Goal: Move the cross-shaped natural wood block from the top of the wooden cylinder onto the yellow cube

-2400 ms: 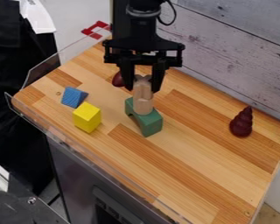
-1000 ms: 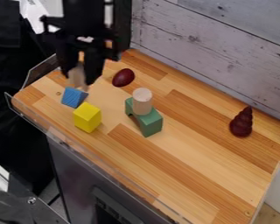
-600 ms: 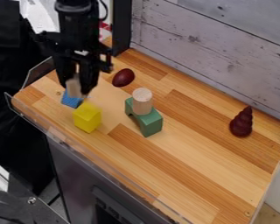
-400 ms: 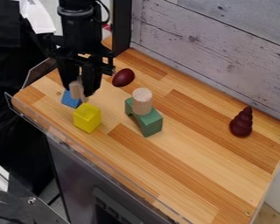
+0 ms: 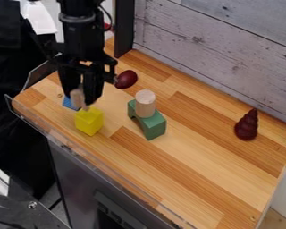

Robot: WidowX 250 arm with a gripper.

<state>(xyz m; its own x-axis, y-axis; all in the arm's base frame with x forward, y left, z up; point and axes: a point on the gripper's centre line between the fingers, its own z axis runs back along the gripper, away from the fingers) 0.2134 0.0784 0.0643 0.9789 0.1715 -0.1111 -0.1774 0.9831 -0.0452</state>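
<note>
Carried from the centre to the upper left since the earlier frame, a pale wooden piece [image 5: 77, 98] is held by the black gripper [image 5: 82, 95] beside a blue block [image 5: 68, 103] and a yellow block [image 5: 89, 121]. Near the centre, a wooden cylinder [image 5: 145, 103] is supported by a green arch [image 5: 153, 126].

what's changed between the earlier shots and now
The gripper has moved toward the picture's left, from above the wooden cylinder to beside the yellow cube, carrying the light wooden piece, which it has not let go. The cylinder on the green arch, the yellow cube, dark red egg and dark red cone stayed put.
</note>
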